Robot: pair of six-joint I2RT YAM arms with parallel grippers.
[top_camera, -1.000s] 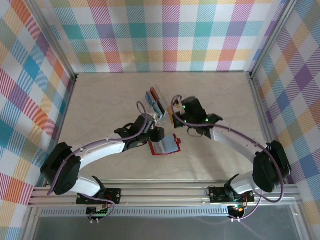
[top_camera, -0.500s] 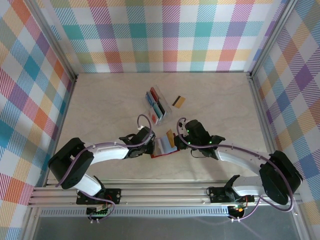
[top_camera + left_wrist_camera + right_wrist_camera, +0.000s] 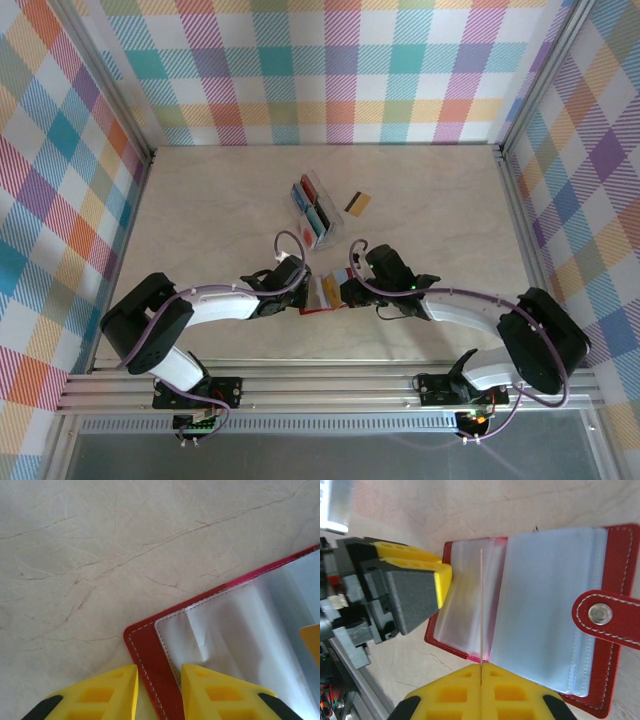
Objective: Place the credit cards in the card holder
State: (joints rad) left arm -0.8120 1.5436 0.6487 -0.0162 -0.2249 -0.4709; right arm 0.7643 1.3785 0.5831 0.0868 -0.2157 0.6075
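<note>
Right pincer nipping gold card, edge-on over open card holder

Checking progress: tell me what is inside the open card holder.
Clear plastic sleeves line the card holder; the right gripper holds a yellow card edge-on over them. Anything in the stacked sleeves underneath is covered.

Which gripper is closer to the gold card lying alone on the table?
Right, narrowly. Both are at the card holder, short of the loose gold card; the right gripper is on the holder's right, the left gripper on its left.
</note>
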